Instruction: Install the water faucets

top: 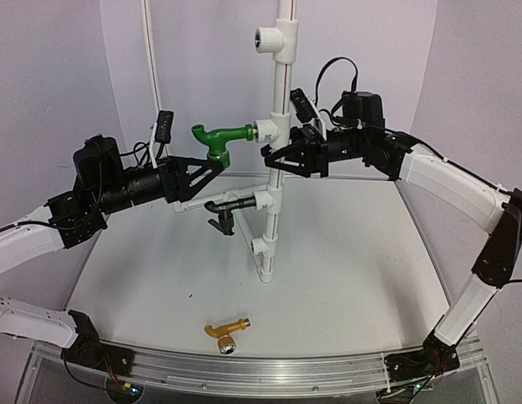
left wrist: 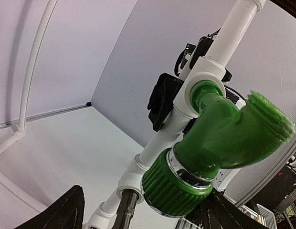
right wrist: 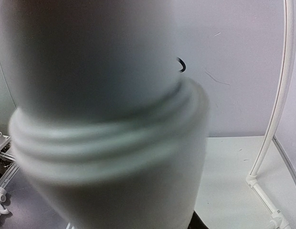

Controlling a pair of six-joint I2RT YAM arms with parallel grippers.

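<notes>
I see an upright white pipe (top: 282, 93) standing mid-way across the white table (top: 370, 269), with white tee fittings (top: 274, 36) spaced along it. An aluminium rail (top: 269, 370) lines the table's near edge, and a thin white tube (top: 148, 50) climbs the back wall.

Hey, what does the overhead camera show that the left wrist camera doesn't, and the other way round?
Only the overhead view shows the orange faucet lying loose on the table near the front edge, the empty fitting at the pipe's top, and the right hand at the pipe. Only the left wrist view shows, up close, the green faucet with its ribbed knob, shiny ring and threaded spout mouth. Both show that green faucet seated in a white fitting on the upright pipe.
</notes>
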